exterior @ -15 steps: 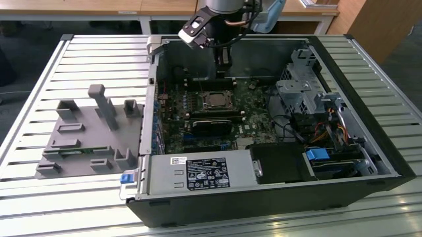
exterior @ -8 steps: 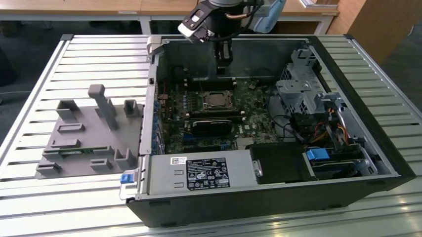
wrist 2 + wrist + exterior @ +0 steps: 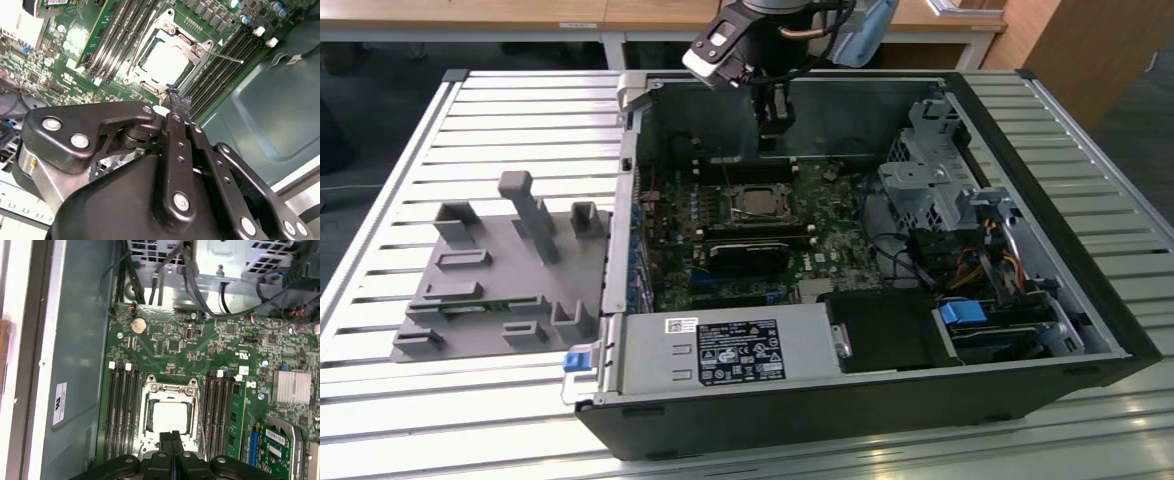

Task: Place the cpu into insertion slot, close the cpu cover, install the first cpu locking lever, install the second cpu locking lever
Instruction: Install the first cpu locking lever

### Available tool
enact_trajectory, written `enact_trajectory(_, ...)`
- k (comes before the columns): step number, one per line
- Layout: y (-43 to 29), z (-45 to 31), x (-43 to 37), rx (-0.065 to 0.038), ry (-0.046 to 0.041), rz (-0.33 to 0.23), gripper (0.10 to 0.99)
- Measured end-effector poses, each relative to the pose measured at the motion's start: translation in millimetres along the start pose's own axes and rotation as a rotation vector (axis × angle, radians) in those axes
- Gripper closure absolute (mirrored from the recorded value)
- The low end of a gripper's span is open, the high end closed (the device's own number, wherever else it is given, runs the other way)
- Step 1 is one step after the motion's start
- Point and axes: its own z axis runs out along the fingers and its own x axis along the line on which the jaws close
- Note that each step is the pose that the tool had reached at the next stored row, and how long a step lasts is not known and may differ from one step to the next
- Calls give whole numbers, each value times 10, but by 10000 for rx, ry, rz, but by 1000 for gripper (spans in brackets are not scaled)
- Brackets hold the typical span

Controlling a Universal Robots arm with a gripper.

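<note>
Gripper [image 3: 171, 436], fingers pressed together and holding nothing, hung close above the board. The cpu [image 3: 170, 417] lay just beyond the fingertips, seated in the slot [image 3: 148, 421], framed by the cover [image 3: 169, 390].

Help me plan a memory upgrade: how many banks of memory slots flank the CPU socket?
2. One bank lies along one side of the CPU socket, the other bank along the opposite side. The tool may hide their ends.

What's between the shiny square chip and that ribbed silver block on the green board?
In the first wrist view, a row of long black memory slots lies between the cpu and the ribbed silver block, with a green module beside them.
</note>
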Motion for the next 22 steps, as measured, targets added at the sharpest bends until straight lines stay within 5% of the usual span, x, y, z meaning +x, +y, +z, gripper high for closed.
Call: enact_trajectory(22,0,0,0,-32,88,-2475,980)
